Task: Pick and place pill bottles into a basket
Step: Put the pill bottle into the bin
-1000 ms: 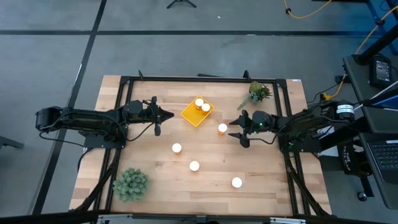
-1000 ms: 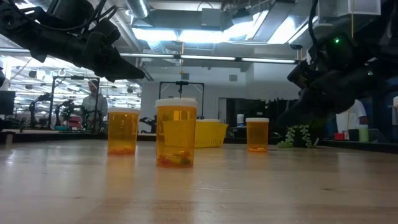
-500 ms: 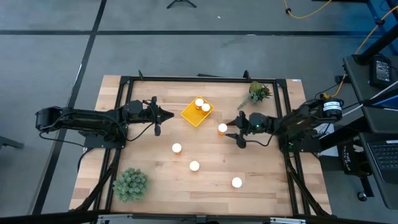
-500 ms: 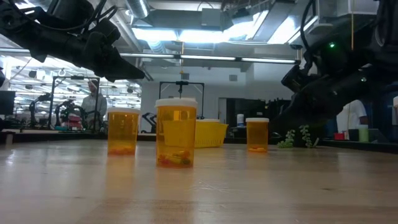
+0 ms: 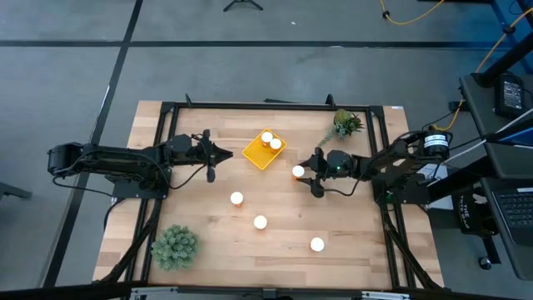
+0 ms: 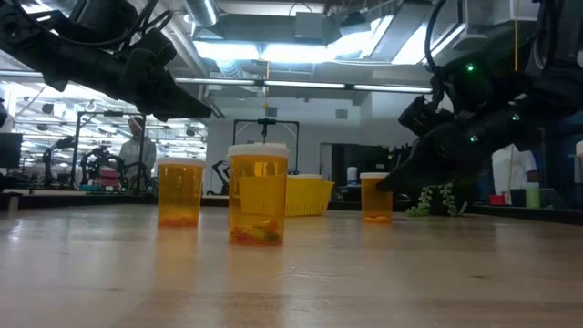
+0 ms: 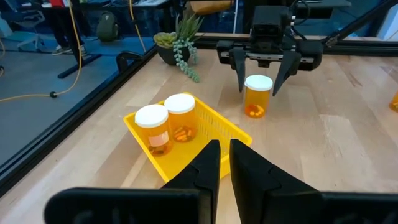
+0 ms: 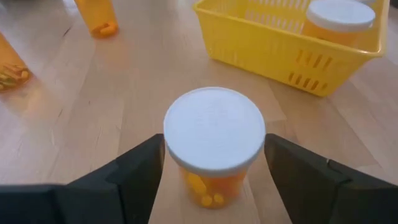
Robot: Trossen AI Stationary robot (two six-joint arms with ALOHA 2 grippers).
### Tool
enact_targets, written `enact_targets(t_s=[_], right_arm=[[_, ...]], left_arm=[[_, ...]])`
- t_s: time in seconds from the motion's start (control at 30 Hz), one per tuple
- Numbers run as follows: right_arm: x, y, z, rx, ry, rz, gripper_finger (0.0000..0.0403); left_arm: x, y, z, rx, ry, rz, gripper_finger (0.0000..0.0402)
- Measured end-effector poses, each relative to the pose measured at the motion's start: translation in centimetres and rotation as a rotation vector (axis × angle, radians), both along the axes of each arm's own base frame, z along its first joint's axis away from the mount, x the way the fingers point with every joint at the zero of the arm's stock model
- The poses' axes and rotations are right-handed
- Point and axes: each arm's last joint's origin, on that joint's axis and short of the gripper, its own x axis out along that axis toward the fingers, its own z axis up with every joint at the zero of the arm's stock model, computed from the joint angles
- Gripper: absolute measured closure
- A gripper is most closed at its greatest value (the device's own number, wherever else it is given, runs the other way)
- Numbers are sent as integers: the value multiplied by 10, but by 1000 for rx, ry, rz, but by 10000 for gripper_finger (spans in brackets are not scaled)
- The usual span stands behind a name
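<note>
Right end effector [image 5: 306, 174]: fingers spread wide, one on each side of an upright pill bottle [image 5: 298, 172] and apart from its white cap; nothing is gripped yet. In the right wrist view that bottle [image 8: 214, 147] stands centred between the two dark fingers [image 8: 140, 174], with the yellow basket [image 8: 273, 46] just beyond it. This bottle is the loose one nearest the basket, standing near the basket corner that faces the right arm.

Left end effector [image 5: 226, 154]: fingers closed together and empty, held above the counter [image 5: 358, 250] on the side of the basket opposite the right arm, waiting. Its wrist view looks across the basket [image 7: 224, 127] toward the right end effector [image 7: 257, 79] straddling the bottle [image 7: 257, 94].

Basket contents: two capped bottles [image 5: 271, 140] stand side by side inside it, touching or nearly so.

Bottles outside the basket: besides the straddled one, three stand on the counter, all farther from the basket. One [image 5: 236, 198] is near it; a second [image 5: 260, 222] is farther out; a third [image 5: 316, 244] is well apart from it.

Progress, as judged: two of six bottles are placed; the third is about to be grasped, the grip itself not yet made; three more wait untouched. Roughly a third of the task is done.

Two green plants [image 5: 175, 247] sit at opposite counter corners.
</note>
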Motion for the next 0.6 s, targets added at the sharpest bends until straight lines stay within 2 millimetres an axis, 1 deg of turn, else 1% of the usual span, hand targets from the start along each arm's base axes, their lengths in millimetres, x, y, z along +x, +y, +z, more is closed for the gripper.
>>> enact_targets(t_s=[0.23, 0.47, 0.6], right_arm=[[4, -1, 3, -3, -12, 0, 124], [11, -2, 3, 3, 50, -7, 125], [16, -3, 6, -2, 48, -6, 125]], left_arm=[[0, 0, 0, -1, 5, 0, 368], [0, 0, 0, -1, 5, 0, 368], [0, 0, 0, -1, 5, 0, 368]])
